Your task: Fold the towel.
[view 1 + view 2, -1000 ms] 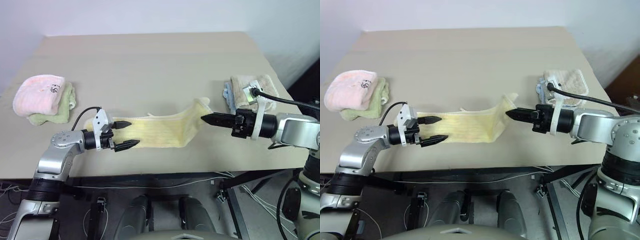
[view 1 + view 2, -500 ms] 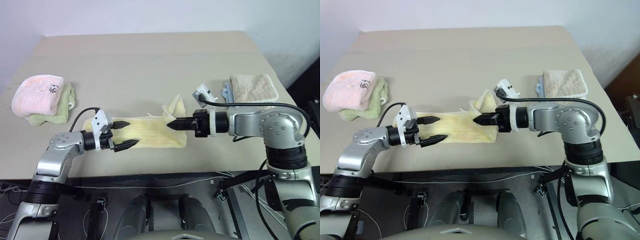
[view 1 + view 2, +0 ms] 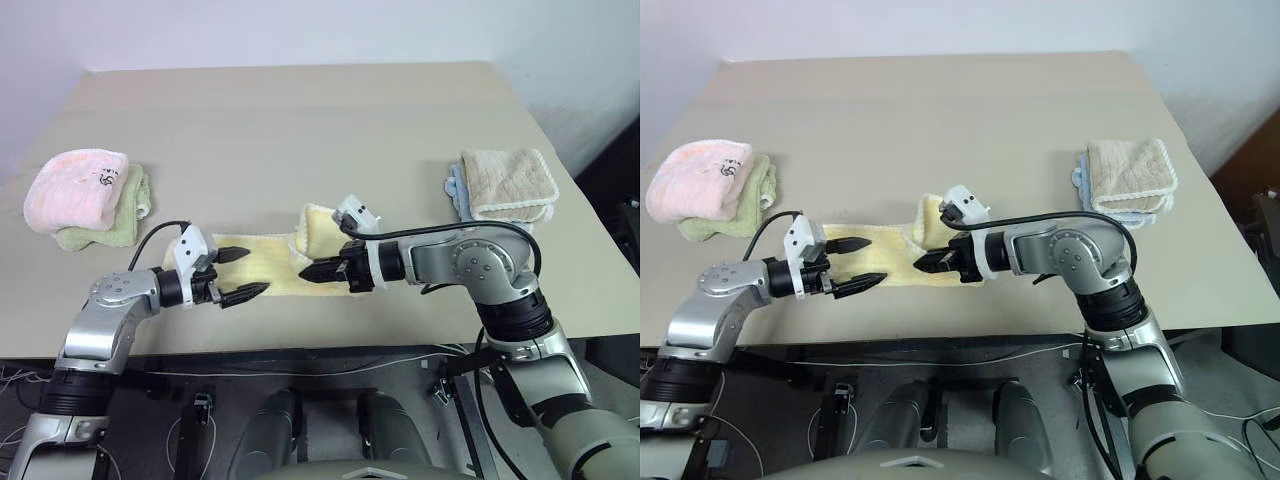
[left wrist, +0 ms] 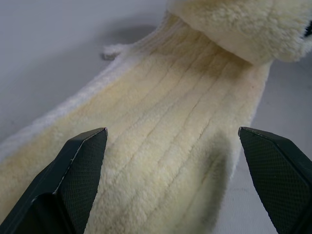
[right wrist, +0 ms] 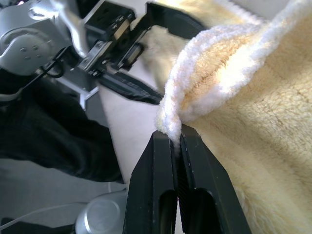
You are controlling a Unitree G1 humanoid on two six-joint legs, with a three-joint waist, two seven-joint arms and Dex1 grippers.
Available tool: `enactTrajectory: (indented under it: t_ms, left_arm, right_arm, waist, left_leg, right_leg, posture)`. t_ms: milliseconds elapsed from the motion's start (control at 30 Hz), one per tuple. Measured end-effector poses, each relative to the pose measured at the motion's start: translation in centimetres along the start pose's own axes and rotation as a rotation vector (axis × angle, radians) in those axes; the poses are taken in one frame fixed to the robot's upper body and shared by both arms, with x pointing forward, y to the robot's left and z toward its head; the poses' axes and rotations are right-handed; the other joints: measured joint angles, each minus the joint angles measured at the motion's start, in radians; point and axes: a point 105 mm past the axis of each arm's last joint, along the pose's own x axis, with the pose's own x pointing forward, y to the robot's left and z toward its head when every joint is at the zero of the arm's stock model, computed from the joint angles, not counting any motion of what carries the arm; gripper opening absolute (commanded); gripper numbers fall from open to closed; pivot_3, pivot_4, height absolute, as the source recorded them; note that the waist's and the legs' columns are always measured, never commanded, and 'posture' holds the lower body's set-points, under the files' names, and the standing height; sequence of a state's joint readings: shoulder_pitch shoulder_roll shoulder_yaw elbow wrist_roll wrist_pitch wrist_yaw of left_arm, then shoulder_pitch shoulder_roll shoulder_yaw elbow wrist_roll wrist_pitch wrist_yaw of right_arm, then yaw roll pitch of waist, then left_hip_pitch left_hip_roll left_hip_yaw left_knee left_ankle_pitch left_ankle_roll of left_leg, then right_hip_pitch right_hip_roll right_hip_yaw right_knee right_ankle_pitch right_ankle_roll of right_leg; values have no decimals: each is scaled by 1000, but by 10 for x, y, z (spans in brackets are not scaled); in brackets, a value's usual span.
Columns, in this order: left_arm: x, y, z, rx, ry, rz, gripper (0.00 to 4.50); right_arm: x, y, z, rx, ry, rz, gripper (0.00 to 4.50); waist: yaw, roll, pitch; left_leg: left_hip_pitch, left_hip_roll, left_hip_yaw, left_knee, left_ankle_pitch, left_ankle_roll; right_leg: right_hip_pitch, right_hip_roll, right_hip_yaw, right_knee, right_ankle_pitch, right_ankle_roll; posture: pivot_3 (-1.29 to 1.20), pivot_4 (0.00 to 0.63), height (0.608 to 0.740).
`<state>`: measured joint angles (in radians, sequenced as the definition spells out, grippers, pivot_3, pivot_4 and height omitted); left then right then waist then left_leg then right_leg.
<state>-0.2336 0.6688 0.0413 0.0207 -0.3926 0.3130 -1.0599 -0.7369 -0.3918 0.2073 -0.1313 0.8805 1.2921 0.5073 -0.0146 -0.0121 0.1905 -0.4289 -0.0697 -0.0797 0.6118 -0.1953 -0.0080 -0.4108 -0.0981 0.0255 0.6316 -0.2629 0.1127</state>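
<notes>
The pale yellow towel (image 3: 270,262) lies in a narrow strip near the table's front edge. Its right end is lifted and doubled back over the strip as a raised flap (image 3: 318,228). My right gripper (image 3: 306,273) is shut on that end's hem, and the right wrist view shows the hem (image 5: 168,127) pinched between the closed fingers (image 5: 200,195). My left gripper (image 3: 255,271) stands open at the towel's left end, one finger on each side of the strip and close above it. In the left wrist view the towel (image 4: 170,146) runs between the two spread fingers (image 4: 73,175).
A pink towel (image 3: 78,187) sits on a light green one (image 3: 120,222) at the table's left. A beige towel (image 3: 508,182) lies on a blue one at the right. The tan table (image 3: 300,130) extends far behind; its front edge runs just below both grippers.
My right gripper has carried the towel's right end leftwards and lower, folding it back over the strip. The left gripper has stayed open in place.
</notes>
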Motion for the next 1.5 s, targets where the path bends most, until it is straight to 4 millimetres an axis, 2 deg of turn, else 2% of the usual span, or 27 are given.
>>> enactTrajectory:
  t_ms: [33,100,200,333,433,533,567,667,800,867,933,1033,1167,1333,1400,1500]
  left_arm:
    - [-2,1,0,-1,-2,8,4500]
    - [-5,2,-2,-6,1,21,4500]
    - [-8,2,-5,-13,8,35,4500]
    - [-16,16,8,8,-14,82,4500]
    - [-23,30,32,37,-84,124,4500]
    - [-22,34,52,30,-168,125,4500]
    - [-19,34,57,24,-188,114,4500]
    - [-2,25,69,-6,-270,46,3896]
    - [27,7,74,-19,-299,-95,2568]
    - [34,9,68,-38,-285,-117,1826]
    - [41,15,58,-68,-269,-120,1186]
    - [54,15,46,-103,-254,-152,153]
    - [66,10,40,-108,-246,-204,69]
    - [84,-2,42,-31,-225,-249,69]
    - [89,-10,35,5,-182,-281,69]
    - [89,-25,15,46,-97,-331,69]
  right_arm:
    - [1,0,0,2,-2,1,509]
    - [0,1,1,-6,-9,16,1009]
    - [-4,6,3,-28,-13,47,2033]
    - [-11,11,2,-66,-20,78,3344]
    - [-19,11,2,-69,-51,87,3344]
    - [-31,7,9,-64,-132,79,3344]
    - [-35,5,12,-76,-164,67,2972]
    - [-41,-5,20,-110,-289,4,2154]
    - [-38,-22,33,-140,-419,-108,783]
    - [-38,-33,35,-156,-447,-180,41]
    - [-32,-47,34,-142,-467,-252,0]
    - [-23,-59,27,-113,-488,-305,0]
    - [-18,-69,21,-117,-484,-372,0]
    - [-12,-68,21,-117,-508,-378,0]
    - [-7,-71,18,-89,-514,-395,0]
    - [1,-79,-2,-65,-466,-433,0]
  waist:
    - [0,0,0]
    - [0,0,0]
    - [0,0,0]
    - [3,0,0]
    - [2,0,0]
    - [2,0,0]
    - [2,0,0]
    - [3,0,0]
    - [-2,0,0]
    - [-2,0,0]
    - [-2,0,0]
    - [0,0,0]
    - [1,0,0]
    - [1,0,0]
    - [-5,0,0]
    - [-6,0,0]
  left_leg:
    - [0,0,0,0,0,0]
    - [0,0,0,0,0,0]
    - [0,0,0,0,0,0]
    - [0,0,-1,0,0,0]
    - [0,-1,-1,0,0,0]
    - [0,-1,-1,0,0,0]
    - [0,-1,-1,0,0,0]
    - [0,-1,-1,1,0,0]
    - [1,-1,0,1,1,0]
    - [2,-1,0,1,1,-1]
    - [2,-1,0,1,1,-2]
    - [2,-1,0,1,2,-2]
    - [2,-1,0,2,2,-2]
    - [2,-1,0,2,2,-2]
    - [2,-1,0,2,2,-2]
    - [2,-1,0,1,2,-2]
  right_leg:
    - [0,0,0,0,0,0]
    - [0,0,0,0,0,0]
    - [0,0,0,0,0,0]
    - [0,0,-1,0,0,0]
    - [1,0,-1,-1,0,0]
    - [1,0,-1,0,0,0]
    - [1,0,-1,0,0,0]
    - [2,1,-1,0,0,1]
    - [2,2,-1,2,1,1]
    - [2,3,-1,2,1,1]
    - [2,3,-1,3,1,1]
    - [1,4,-1,3,1,2]
    - [2,3,-1,3,1,2]
    - [2,3,-1,4,1,2]
    - [2,3,0,4,1,2]
    - [1,4,0,4,1,2]
  posture:
    - [0,150,740]
    - [0,150,740]
    - [0,150,740]
    - [0,150,740]
    - [0,150,740]
    - [0,150,740]
    - [0,150,740]
    - [0,150,740]
    - [0,150,740]
    - [0,150,740]
    - [0,150,740]
    - [0,150,740]
    - [0,150,740]
    - [0,150,740]
    - [0,150,740]
    - [0,150,740]
